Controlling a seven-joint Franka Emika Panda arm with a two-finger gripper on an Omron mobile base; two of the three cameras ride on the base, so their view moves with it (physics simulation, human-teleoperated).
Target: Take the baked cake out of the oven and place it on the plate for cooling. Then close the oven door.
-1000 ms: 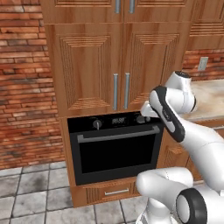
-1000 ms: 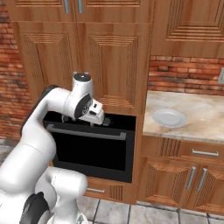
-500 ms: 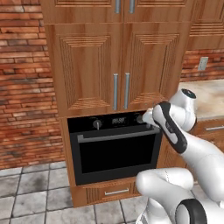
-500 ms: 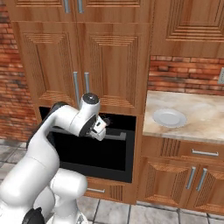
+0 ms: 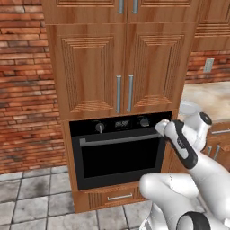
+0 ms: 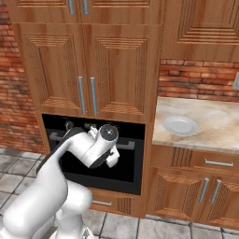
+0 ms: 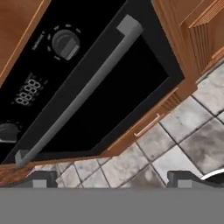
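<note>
Oven door point(image 5: 120, 158) was shut, cake unseen behind it. Gripper point(image 7: 111, 178) hung near handle point(image 7: 81, 93), fingers spread, holding nothing. Door likely stiff, heavy, hinged low (grip bar mid-length, glass slippery). Plate point(image 6: 180, 125) waited on right counter point(image 6: 219, 122).

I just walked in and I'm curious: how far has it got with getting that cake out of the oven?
Nothing looks done yet. The oven door is shut, its silver handle untouched, and the plate on the counter sits bare. In hand: the gripper, fingers apart, is near the oven's right side, facing the handle. Left: open the door, move the cake to the plate, and close the door.
</note>
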